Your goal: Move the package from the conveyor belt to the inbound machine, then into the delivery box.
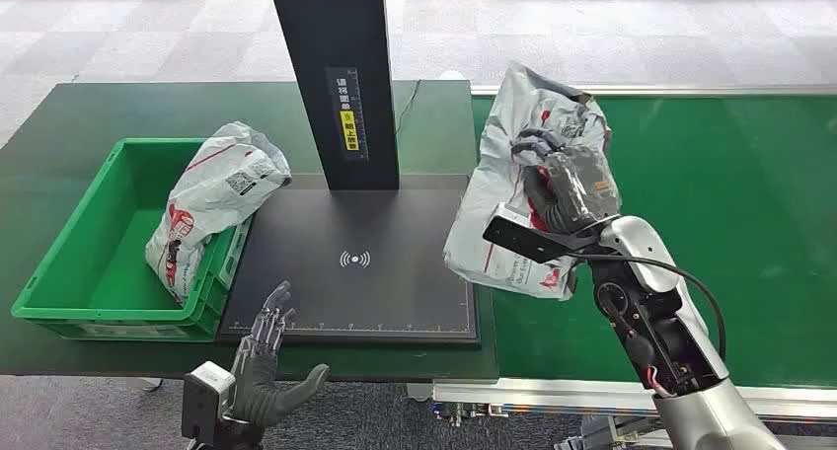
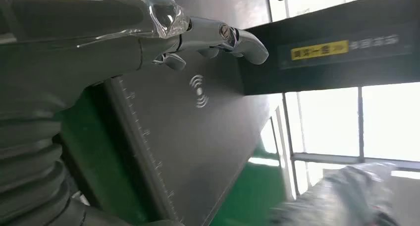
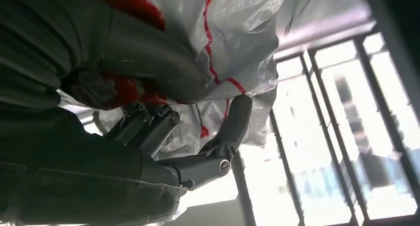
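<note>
My right hand point(image 1: 565, 186) grips a crumpled white plastic package point(image 1: 505, 209) with red print, held up over the seam between the green conveyor belt point(image 1: 730, 223) and the black inbound machine plate point(image 1: 355, 262). In the right wrist view the fingers point(image 3: 233, 124) wrap around the package point(image 3: 237, 42). My left hand point(image 1: 268, 356) hovers open, palm facing right, at the plate's near left corner; its fingers point(image 2: 218, 37) stretch over the plate point(image 2: 198, 132) in the left wrist view. A second white package point(image 1: 212, 198) leans on the rim of the green delivery box point(image 1: 79, 262).
The machine's black upright post point(image 1: 336, 75) stands at the back of the plate, bearing a yellow label. The dark green table point(image 1: 99, 114) carries the box and machine. Grey floor lies beyond.
</note>
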`<state>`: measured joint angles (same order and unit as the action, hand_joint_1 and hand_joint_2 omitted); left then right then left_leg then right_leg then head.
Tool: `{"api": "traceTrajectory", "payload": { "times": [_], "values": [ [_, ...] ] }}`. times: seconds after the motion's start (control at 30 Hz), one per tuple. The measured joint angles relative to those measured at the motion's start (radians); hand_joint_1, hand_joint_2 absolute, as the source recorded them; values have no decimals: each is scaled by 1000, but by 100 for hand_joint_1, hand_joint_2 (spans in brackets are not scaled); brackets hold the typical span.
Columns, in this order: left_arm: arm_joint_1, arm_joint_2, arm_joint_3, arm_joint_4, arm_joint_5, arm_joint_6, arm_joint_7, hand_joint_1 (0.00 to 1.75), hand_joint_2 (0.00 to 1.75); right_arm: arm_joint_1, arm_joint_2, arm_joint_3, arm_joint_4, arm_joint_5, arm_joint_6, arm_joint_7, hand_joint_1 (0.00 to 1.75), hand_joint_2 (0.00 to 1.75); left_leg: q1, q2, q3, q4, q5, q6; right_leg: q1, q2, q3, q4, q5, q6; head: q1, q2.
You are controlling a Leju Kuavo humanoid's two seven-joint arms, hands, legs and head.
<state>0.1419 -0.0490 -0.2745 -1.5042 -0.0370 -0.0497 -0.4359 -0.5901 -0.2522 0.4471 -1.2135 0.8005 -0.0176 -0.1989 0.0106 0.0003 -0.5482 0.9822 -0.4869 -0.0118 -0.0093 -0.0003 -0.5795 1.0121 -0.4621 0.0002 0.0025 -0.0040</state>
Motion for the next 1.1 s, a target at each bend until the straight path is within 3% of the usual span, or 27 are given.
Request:
{"api": "traceTrajectory", "payload": {
  "times": [0.17,0.33,0.47,0.6,0.8,0.83,0.93,0.97,1.1],
  "values": [
    [-19,-9,0,4,-4,28,-17,0,175,2,24,20,36,-50,66,-63,175,175,0,0,0,0,0,0,0,0,0,0,0,0,0,0],
    [-24,-14,0,6,-6,34,-21,0,175,0,43,40,74,-65,72,-77,175,175,0,0,-1,0,0,0,0,0,0,0,0,0,0,0],
    [-27,-14,0,8,-5,40,-21,0,175,-23,64,66,118,-111,135,-102,175,175,0,1,-1,0,0,0,0,1,-1,0,0,0,0,0],
    [-43,-21,-6,18,2,49,-16,0,175,-78,143,121,258,-162,153,-120,175,175,0,1,0,0,1,-1,0,1,0,0,0,0,0,0],
    [-67,-27,-16,34,19,50,-8,0,175,-125,253,154,434,-239,80,-188,175,175,1,1,0,0,1,-1,1,1,0,0,0,0,0,0],
    [-70,-29,-17,36,22,48,-6,0,175,-128,266,155,455,-249,57,-203,164,175,1,1,0,0,1,-1,1,1,-1,0,0,0,0,0],
    [-76,-31,-25,39,26,43,-3,0,175,-130,296,156,495,-256,-34,-223,42,175,1,1,-1,0,1,-1,1,1,-1,0,0,0,0,0],
    [-77,-31,-28,39,25,41,-2,0,175,-130,303,156,501,-249,-66,-222,8,175,0,1,-1,0,1,-1,0,1,-1,0,0,0,0,0],
    [-78,-31,-32,40,24,39,1,0,175,-125,311,154,500,-202,-199,-176,0,175,0,1,-1,0,1,-1,0,1,-1,0,0,0,0,0]
  ]
}}
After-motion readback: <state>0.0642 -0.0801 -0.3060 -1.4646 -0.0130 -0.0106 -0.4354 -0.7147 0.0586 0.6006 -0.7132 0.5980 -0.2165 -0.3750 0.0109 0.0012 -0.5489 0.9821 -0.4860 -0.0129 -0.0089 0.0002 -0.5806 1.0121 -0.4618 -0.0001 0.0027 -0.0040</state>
